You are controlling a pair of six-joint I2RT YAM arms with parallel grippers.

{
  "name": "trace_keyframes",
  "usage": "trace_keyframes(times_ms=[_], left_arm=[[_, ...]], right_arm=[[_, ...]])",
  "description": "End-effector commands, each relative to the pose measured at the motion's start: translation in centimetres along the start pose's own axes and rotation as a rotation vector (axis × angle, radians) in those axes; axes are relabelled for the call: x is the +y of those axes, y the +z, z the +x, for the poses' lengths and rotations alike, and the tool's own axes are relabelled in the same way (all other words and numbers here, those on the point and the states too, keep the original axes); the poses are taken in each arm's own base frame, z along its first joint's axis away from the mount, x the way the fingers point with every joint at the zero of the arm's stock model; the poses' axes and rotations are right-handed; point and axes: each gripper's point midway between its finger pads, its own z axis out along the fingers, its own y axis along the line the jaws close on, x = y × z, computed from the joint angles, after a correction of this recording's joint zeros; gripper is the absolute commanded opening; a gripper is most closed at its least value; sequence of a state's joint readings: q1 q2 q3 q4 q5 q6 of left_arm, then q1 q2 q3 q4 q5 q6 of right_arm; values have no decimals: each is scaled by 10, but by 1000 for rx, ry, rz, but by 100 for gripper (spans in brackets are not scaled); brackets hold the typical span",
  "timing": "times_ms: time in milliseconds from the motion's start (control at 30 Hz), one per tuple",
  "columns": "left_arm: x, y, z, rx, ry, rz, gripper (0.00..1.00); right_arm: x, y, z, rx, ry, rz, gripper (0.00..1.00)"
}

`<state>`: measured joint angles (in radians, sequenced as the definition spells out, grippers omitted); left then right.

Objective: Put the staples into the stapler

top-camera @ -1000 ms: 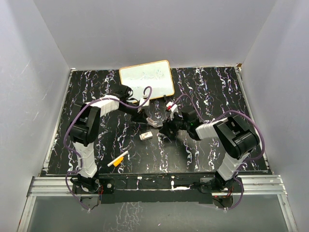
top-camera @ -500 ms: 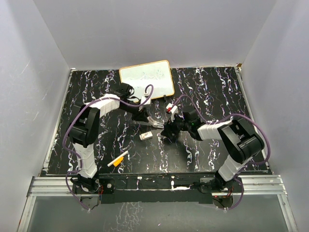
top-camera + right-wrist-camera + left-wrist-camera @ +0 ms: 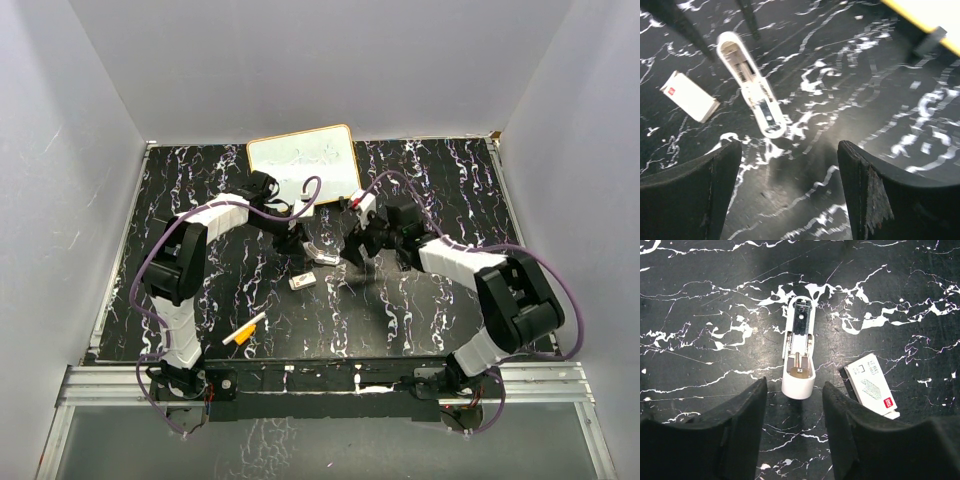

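Not loaded yet. Stapler (image 3: 799,347) lying open just ahead of left gripper (image 3: 795,390), jaws spread, gripping nothing. Staples (image 3: 872,390) in pack beside its right finger. Right gripper (image 3: 789,146) spread wide, empty, stapler ahead-left. Remaining: pick staples, seat in channel, close.

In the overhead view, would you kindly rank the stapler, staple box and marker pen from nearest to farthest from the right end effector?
1. Stapler, just left of the right end effector.
2. Staple box, beyond the stapler, further left and forward.
3. Marker pen, farthest, at the front left.
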<state>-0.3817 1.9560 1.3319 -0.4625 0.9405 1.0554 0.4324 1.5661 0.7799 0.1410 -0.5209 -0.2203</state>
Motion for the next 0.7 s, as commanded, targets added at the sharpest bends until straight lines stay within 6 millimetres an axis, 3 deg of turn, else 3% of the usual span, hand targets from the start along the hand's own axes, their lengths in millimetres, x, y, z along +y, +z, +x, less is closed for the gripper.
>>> trace_keyframes(times_ms=[0,133,333,533,667], left_arm=[[0,-14,-31,-39,76,-20,51],[-1,-18,-37,-48,77,-27,63],[-6,-30,-53,-62,75,-56,75],[-4,-49,-74,-85,73,-183,87],[-7,-57,-80,-81,71,-204,89]], right_arm=[[-40,-37,-27,10,-42,173,81],[-70,-69,-17,54,-7,304,82],[-110,-114,15,172,95,487,84],[-111,-110,47,291,172,499,83],[-114,-102,60,352,218,483,75]])
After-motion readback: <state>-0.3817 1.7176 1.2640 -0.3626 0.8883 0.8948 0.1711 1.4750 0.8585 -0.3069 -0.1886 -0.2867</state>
